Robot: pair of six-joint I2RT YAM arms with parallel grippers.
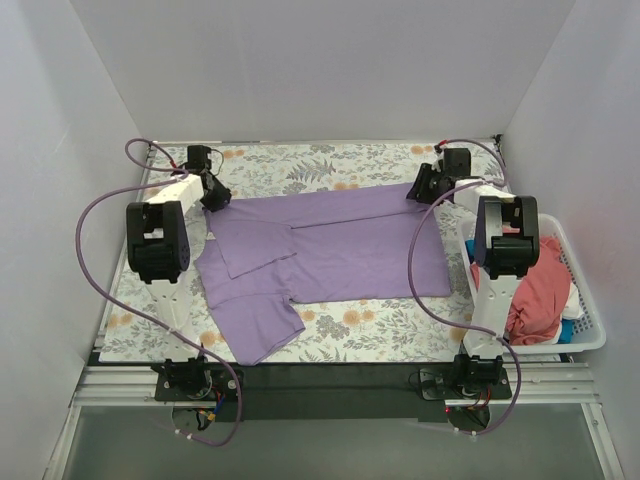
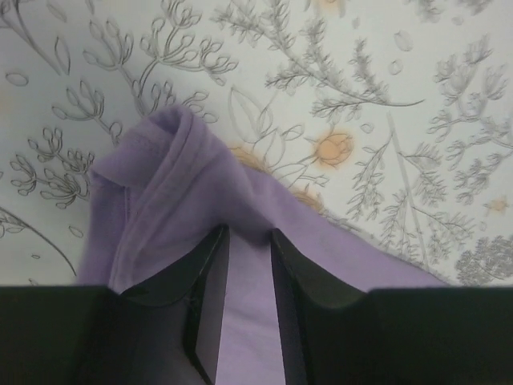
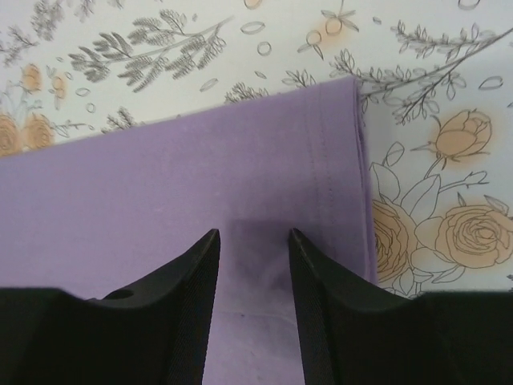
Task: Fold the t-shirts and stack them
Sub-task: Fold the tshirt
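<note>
Lavender shirt (image 1: 340, 245) lies spread on the flowered cloth (image 1: 300, 165), part folded. Left gripper (image 2: 248, 233) has its jaws narrow around the shirt's bunched far corner; whether it pinches, I cannot tell. Right gripper (image 3: 252, 234) stands half open over the flat hem — holding nothing.

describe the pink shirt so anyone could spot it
Look right of the floral table to the white slatted basket. The coral-pink shirt lies bunched inside it, the only pink cloth; the lavender shirt is spread on the table.
</note>
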